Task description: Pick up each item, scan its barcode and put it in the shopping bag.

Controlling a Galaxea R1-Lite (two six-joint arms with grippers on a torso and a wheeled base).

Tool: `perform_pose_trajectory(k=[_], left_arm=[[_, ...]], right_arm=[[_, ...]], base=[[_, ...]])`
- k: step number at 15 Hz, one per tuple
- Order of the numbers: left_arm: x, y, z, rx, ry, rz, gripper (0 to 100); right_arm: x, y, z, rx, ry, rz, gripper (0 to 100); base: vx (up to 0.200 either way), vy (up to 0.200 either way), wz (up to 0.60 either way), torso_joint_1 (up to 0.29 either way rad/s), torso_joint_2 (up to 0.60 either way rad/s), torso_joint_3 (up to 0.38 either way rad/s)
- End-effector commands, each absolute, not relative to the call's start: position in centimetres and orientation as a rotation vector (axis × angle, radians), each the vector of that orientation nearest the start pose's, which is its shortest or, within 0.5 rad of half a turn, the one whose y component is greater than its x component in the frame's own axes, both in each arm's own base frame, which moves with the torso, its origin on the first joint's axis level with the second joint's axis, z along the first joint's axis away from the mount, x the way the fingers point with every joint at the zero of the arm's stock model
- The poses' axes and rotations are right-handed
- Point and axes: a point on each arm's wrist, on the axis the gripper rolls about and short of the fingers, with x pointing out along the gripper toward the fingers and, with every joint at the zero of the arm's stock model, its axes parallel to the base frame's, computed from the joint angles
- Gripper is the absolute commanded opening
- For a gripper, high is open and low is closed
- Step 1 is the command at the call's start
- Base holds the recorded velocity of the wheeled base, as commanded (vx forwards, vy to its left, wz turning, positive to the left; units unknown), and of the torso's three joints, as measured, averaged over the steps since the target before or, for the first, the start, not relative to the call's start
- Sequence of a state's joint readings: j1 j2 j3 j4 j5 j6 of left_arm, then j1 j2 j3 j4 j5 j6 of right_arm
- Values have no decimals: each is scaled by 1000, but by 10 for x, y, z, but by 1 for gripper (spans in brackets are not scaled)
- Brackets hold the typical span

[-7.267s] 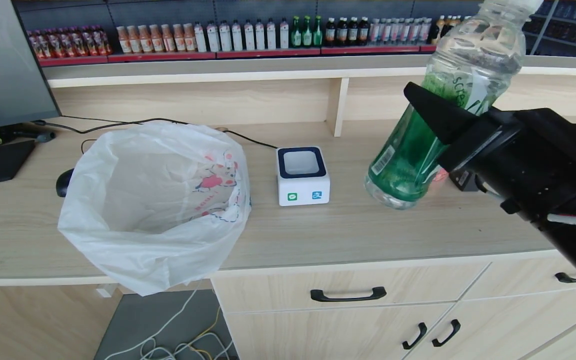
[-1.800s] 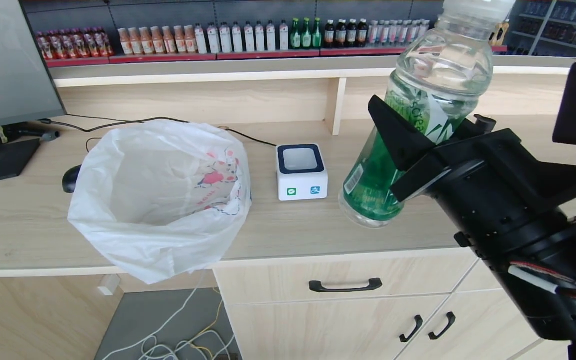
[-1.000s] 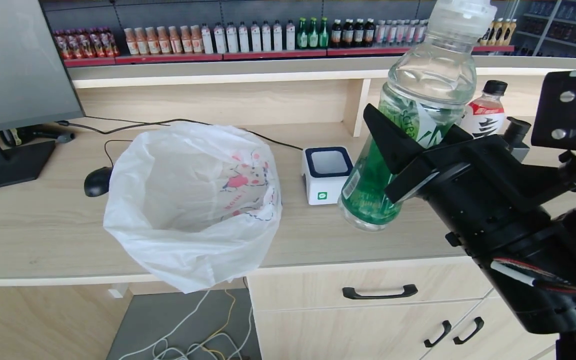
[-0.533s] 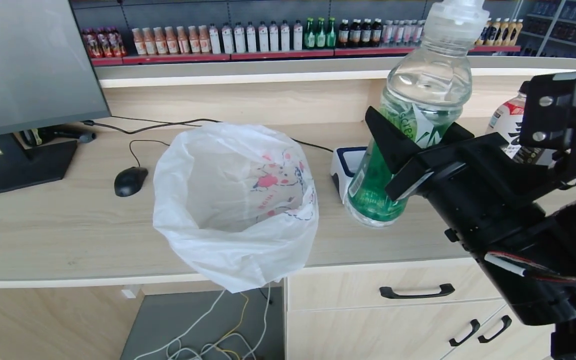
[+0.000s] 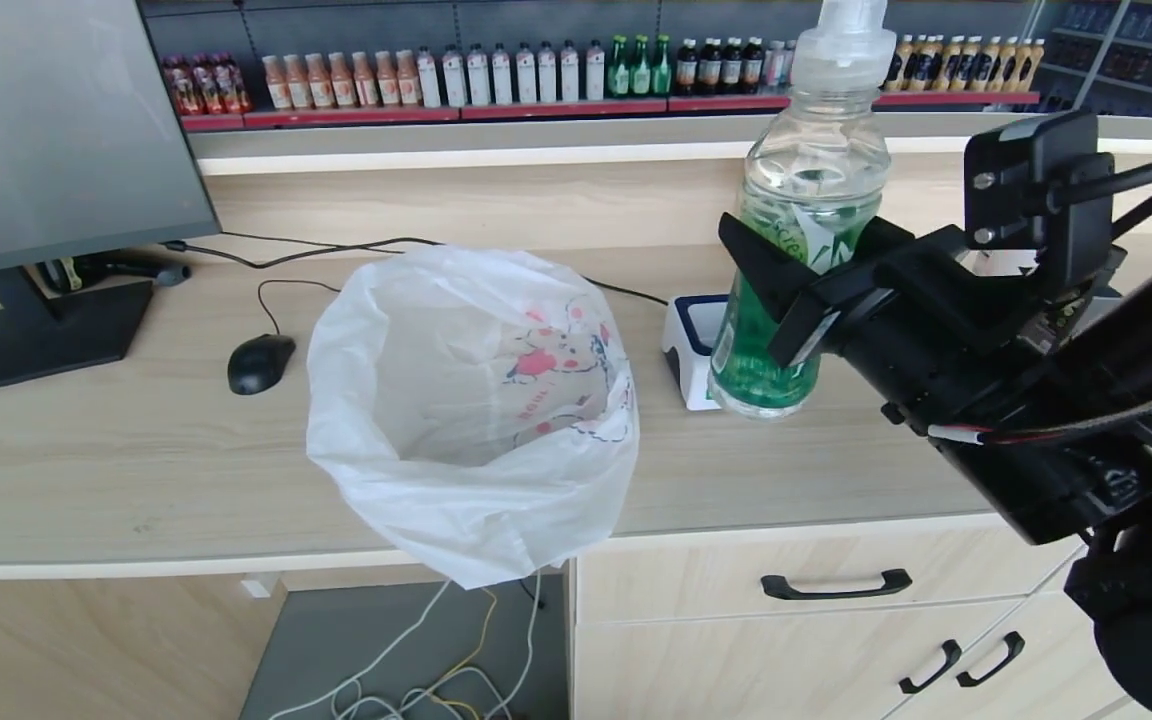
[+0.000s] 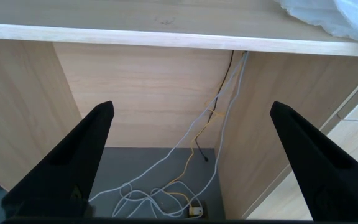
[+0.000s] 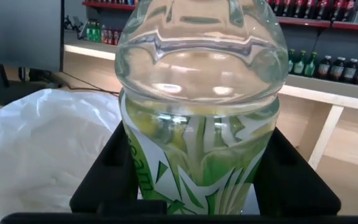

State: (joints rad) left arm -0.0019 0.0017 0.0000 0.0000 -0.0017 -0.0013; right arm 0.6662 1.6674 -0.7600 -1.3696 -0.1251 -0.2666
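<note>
Clamping the upright bottle (image 5: 802, 180) right of centre in head view: right fingers (image 5: 764, 268). Scanner (image 5: 686, 340) partly behind it; shopping bag (image 5: 471, 430) at frame centre, on the surface (image 5: 116, 450) edge.
Left wrist view: left fingers (image 6: 73, 162) apart, cables (image 6: 166, 180) below.
Right wrist view: bottle central, bag beyond.

A shop: drink shelves (image 5: 536, 100) behind checkout counter (image 5: 136, 470).

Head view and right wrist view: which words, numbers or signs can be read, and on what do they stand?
On the bottle label: green lettering, half hidden by the right gripper; no whole word reads.
On the barcode of the bottle: digits too small.
On the shopping bag: red print by the cartoon, blurred.
On the monitor frame: tiny mark, too small.
On the shelf bottles: labels too small.
</note>
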Motion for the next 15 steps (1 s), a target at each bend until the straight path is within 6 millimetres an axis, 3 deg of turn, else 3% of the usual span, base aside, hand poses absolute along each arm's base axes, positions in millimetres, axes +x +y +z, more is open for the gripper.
perform_pose_trajectory(k=[1,6,11,15], left_arm=[[-23,0,76,-2,2,-3,100],[-23,0,76,-2,2,-3,100],[-23,0,76,-2,2,-3,100],[-23,0,76,-2,2,-3,100]], right_arm=[[239,179,266,-104,-523,458,0],[278,179,269,-304,-624,467,0],[303,192,252,-506,-748,546,0],[323,159,251,-631,-802,581,0]], base=[[0,0,0,0,0,0],[0,0,0,0,0,0],[0,0,0,0,0,0],[0,0,0,0,0,0]])
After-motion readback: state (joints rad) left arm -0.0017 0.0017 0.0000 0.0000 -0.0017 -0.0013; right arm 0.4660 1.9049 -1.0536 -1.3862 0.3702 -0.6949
